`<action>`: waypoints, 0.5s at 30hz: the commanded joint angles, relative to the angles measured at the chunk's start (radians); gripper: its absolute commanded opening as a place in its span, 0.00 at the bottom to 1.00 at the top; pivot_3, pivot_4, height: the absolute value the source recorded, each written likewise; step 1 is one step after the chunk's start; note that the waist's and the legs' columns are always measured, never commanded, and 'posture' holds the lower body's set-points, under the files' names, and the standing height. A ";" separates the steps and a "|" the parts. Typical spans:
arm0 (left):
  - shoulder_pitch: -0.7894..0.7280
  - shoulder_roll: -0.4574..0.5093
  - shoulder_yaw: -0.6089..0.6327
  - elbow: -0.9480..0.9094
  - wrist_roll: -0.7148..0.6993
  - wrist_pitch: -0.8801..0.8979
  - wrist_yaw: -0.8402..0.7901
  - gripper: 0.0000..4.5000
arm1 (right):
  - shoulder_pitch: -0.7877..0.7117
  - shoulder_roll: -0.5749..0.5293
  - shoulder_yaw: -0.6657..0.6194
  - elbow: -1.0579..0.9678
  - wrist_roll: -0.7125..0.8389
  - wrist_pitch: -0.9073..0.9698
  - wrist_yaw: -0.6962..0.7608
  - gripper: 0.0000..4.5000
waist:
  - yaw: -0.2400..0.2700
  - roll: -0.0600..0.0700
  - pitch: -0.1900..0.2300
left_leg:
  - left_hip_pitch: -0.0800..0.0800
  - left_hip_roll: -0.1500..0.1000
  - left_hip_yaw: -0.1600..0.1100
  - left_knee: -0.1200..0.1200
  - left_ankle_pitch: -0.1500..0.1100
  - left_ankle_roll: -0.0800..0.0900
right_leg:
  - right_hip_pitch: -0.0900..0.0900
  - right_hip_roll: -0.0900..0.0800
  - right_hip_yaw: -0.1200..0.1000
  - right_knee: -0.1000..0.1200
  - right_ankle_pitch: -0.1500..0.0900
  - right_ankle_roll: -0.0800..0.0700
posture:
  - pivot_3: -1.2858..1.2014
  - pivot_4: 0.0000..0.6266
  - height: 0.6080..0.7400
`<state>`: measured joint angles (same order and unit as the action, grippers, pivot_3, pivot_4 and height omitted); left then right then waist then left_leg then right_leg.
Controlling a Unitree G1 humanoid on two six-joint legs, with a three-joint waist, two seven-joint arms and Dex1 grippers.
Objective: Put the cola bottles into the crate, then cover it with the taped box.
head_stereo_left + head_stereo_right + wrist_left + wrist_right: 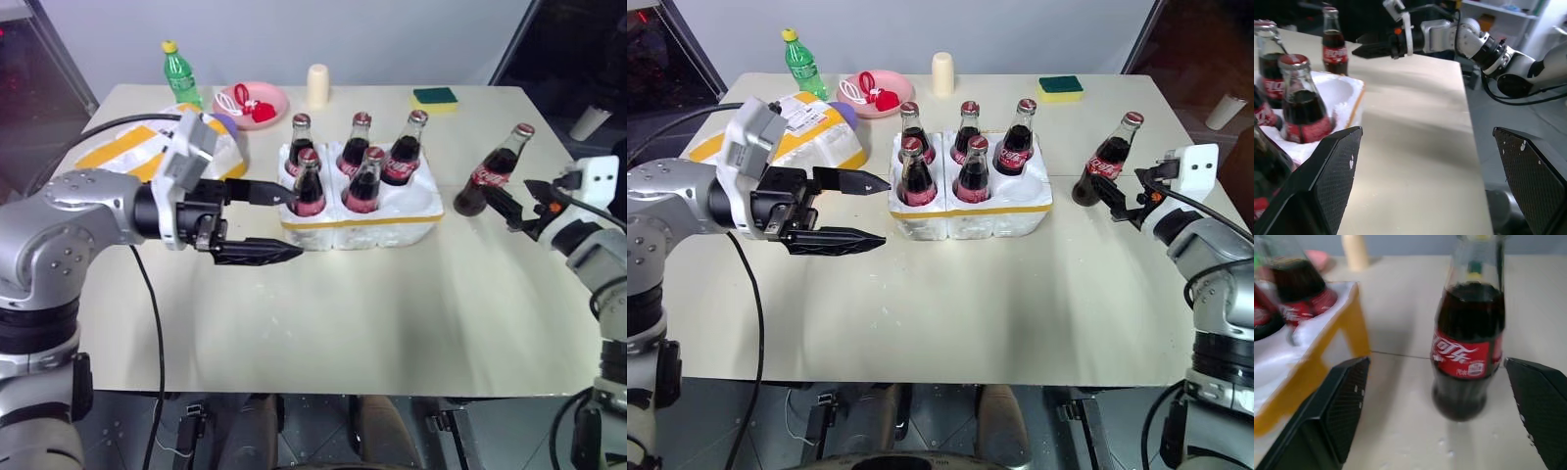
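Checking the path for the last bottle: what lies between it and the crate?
Bare tabletop. In the right eye view nothing stands between the loose bottle and the crate; the right wrist view shows the same gap.

Cola bottles (pixel 363 182): dark liquid, red labels, silver-red caps. Crate (pixel 392 227): white foam, thin yellow band. Taped box (pixel 823 137): white, wide yellow bands. Desk (pixel 343 313): beige. Soda bottle (pixel 179 71): green, yellow cap. Sponge (pixel 434 97): green-yellow. Bowl (pixel 274 98): pink.

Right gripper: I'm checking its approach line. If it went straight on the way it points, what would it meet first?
Probably the lone cola bottle standing outside the crate; it sits between the open right gripper fingers' line, not yet touched.
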<state>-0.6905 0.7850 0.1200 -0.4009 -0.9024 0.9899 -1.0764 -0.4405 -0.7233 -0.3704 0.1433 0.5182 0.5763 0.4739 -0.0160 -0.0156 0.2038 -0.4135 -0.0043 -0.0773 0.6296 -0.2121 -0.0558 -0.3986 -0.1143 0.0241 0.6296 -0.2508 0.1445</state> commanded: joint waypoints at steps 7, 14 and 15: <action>0.020 0.005 0.013 -0.058 -0.018 -0.036 0.079 0.99 | -0.231 0.029 0.059 0.408 -0.132 -0.203 0.046 1.00 | -0.005 0.000 0.000 | 0.000 0.000 0.000 0.000 0.000 0.000 | 0.000 0.000 0.000 0.000 0.001 0.001 | 0.52 0.24 0.99; 0.030 0.011 0.008 -0.061 -0.010 -0.052 0.096 0.99 | -0.334 0.053 0.078 0.593 -0.183 -0.319 0.080 1.00 | -0.006 0.000 0.000 | 0.000 0.000 0.000 0.000 0.000 0.000 | 0.000 0.000 0.000 0.000 0.001 0.001 | 0.52 0.24 0.99; 0.030 0.010 0.005 -0.060 -0.008 -0.056 0.097 0.99 | -0.347 0.054 0.078 0.613 -0.187 -0.330 0.084 1.00 | -0.006 0.000 0.000 | 0.000 0.000 0.000 0.000 0.000 0.000 | 0.000 0.000 0.000 0.000 0.001 0.001 | 0.52 0.24 0.99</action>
<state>-0.6604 0.7847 0.1076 -0.4401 -0.9054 0.9542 -0.9810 -0.7488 -0.6637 -0.2813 0.7449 0.3366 0.2846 0.5487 -0.0225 -0.0154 0.2039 -0.4132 -0.0043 -0.0770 0.6295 -0.2121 -0.0558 -0.3987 -0.1142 0.0242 0.6295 -0.2500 0.1458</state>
